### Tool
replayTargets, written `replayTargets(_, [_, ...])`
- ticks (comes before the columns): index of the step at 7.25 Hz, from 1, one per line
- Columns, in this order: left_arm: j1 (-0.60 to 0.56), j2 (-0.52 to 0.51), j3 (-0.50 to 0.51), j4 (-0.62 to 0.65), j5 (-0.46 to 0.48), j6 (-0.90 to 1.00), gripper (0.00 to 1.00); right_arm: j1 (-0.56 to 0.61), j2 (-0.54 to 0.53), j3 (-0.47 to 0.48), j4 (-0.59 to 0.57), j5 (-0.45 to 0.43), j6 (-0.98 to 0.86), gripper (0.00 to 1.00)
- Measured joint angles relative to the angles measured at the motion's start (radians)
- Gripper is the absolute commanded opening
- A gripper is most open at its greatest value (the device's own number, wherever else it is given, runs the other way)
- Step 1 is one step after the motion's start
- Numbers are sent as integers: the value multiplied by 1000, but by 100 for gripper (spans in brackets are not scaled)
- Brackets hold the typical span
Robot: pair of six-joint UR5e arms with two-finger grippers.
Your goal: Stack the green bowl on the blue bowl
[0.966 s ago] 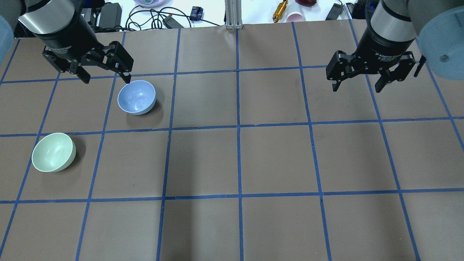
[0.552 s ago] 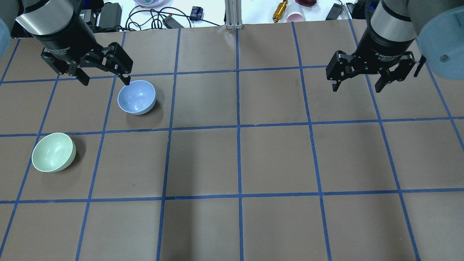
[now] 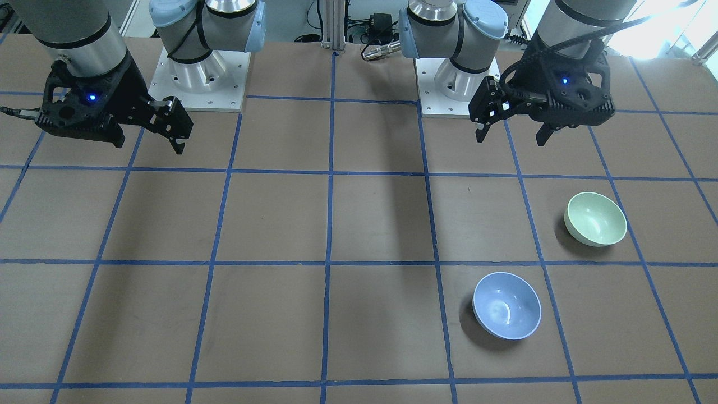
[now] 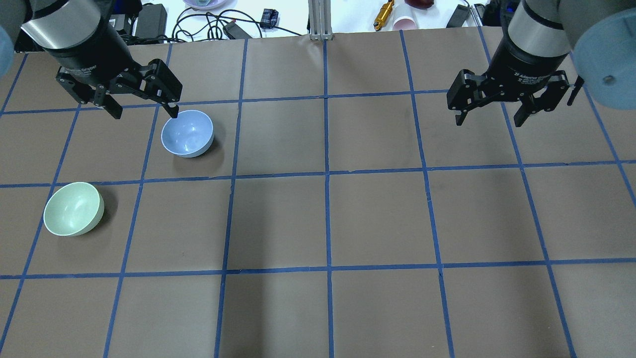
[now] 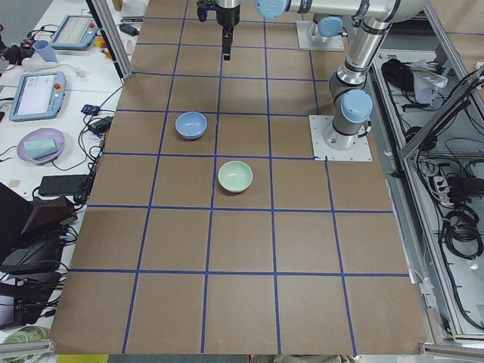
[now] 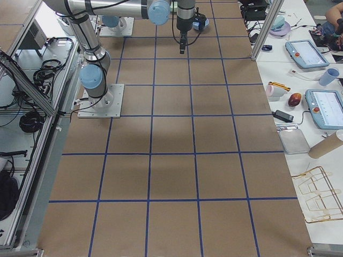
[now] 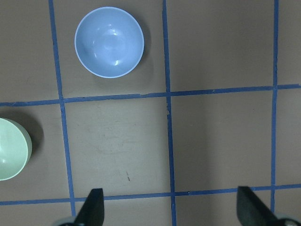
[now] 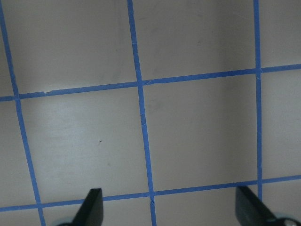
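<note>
The green bowl [image 4: 73, 209] sits upright on the table at the near left. It also shows in the front view [image 3: 595, 219] and at the left edge of the left wrist view [image 7: 11, 148]. The blue bowl [image 4: 187, 133] sits upright one grid square further out and to the right, apart from the green bowl; it also shows in the front view [image 3: 507, 306] and the left wrist view [image 7: 109, 42]. My left gripper [image 4: 145, 114] is open and empty, raised above the table beside the blue bowl's far-left rim. My right gripper [image 4: 489, 121] is open and empty, high over the far right.
The table [image 4: 328, 219] is brown with a blue tape grid. Cables, a power brick [image 4: 151, 17], a gold cylinder [image 4: 383, 14] and a pink cup [image 4: 405, 22] lie beyond its far edge. The two arm bases [image 3: 196, 73] stand at the robot's side.
My left gripper has shifted very slightly toward the near side, still open. The bowls and the right arm have not moved.
</note>
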Motion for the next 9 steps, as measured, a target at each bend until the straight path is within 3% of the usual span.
replayTargets(5, [13, 1, -10, -3, 3, 6, 100, 0, 0, 1, 0, 0, 0, 100])
replayTargets(9, [227, -20, -64, -2, 2, 186, 100, 0, 0, 0, 0, 0, 0, 100])
